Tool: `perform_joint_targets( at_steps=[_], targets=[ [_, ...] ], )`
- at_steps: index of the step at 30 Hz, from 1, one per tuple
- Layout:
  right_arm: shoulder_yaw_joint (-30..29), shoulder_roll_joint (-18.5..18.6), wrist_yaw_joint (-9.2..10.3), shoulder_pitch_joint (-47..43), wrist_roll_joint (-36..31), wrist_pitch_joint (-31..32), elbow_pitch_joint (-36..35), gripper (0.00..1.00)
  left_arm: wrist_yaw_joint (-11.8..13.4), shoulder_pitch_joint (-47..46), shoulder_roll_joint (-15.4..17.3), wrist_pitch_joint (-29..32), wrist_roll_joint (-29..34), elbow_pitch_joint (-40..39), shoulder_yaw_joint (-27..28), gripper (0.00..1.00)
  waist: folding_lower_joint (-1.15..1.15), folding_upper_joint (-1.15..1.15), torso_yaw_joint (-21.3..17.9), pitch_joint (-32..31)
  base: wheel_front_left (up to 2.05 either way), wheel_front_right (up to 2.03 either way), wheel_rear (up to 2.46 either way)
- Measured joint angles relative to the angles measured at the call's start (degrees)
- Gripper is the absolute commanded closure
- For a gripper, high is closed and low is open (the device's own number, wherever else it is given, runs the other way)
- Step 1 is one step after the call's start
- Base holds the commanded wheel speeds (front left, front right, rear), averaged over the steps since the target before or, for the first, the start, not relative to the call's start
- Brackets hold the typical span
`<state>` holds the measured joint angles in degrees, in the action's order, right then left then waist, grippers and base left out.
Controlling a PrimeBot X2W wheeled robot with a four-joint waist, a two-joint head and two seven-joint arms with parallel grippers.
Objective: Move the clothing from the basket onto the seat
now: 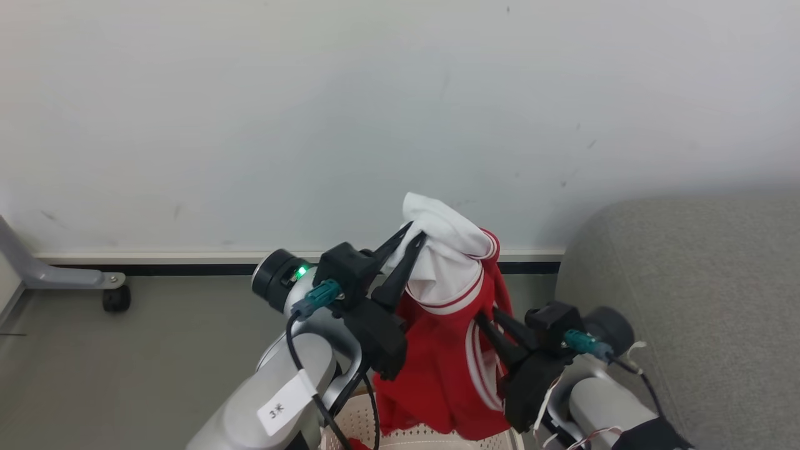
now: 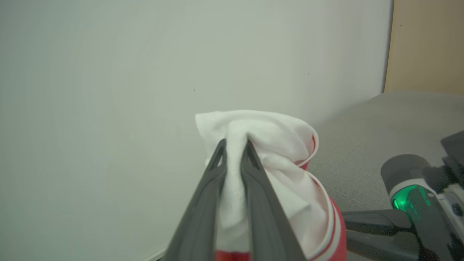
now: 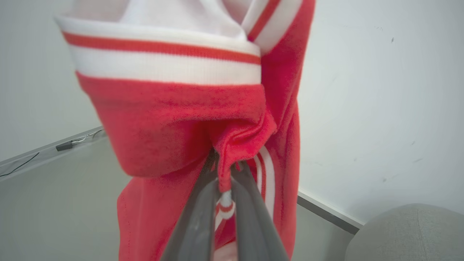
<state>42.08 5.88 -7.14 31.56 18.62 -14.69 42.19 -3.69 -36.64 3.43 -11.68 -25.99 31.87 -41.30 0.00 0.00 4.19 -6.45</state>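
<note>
Left gripper (image 1: 416, 232) pinches a soft white fold of the clothing (image 1: 440, 350); right gripper (image 1: 486, 314) clamps bunched red fabric.

Lab-like room: grey sofa (image 1: 687, 300), castered stand (image 1: 62, 278).

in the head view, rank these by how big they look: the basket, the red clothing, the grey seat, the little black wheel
1. seat, largest, though cut off by the frame
2. clothing
3. basket, just a strip of it at the bottom edge, so the ranking is unsure
4. wheel, smallest
</note>
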Motion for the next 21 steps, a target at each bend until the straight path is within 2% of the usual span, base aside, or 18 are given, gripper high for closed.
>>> perform_joint_targets(
  at_steps=[2, 3, 4, 5, 12, 21],
  targets=[
    [-0.1, 1.2, 0.0, 0.4, 0.7, 0.0, -0.7, 1.0, 0.4, 1.0, 0.4, 0.0, -1.0, 0.0, 0.6, 0.44, 0.0, 0.0, -0.7, 0.0, 0.0, 0.0, 0.0],
    [-0.3, 1.8, 0.0, 0.7, 0.9, 0.0, -1.2, 1.0, 0.7, 1.7, 0.7, 0.0, -1.5, 0.0, 0.9, 0.24, 0.0, 0.0, -1.1, 0.0, 0.0, 0.0, 0.0],
    [-0.6, 2.4, 0.0, 1.0, 1.2, 0.0, -1.6, 1.0, 0.8, 2.3, 0.9, 0.0, -1.8, 0.0, 1.1, 0.08, 0.0, 0.0, -1.5, 0.0, 0.0, 0.0, 0.0],
    [-1.0, 3.0, 0.0, 1.2, 1.6, 0.0, -2.1, 1.0, 1.0, 2.8, 1.2, -0.1, -1.8, 0.0, 1.5, 0.0, 0.0, 0.0, -1.9, 0.0, 0.0, 0.0, 0.0],
    [-3.2, 8.3, 0.0, 3.0, 2.6, 0.0, -5.5, 1.0, 2.7, 6.2, 1.8, -0.6, -2.7, -0.2, 2.8, 0.0, 0.0, 0.0, -5.4, 0.1, 0.0, 0.0, 0.0],
    [-6.1, 15.1, 0.0, 4.8, 1.9, 0.0, -10.7, 1.0, 3.2, 9.7, 1.7, -1.1, -3.1, -1.1, 2.8, 0.0, 0.0, 0.0, -10.7, 0.4, 0.0, 0.0, 0.0]
  ],
)
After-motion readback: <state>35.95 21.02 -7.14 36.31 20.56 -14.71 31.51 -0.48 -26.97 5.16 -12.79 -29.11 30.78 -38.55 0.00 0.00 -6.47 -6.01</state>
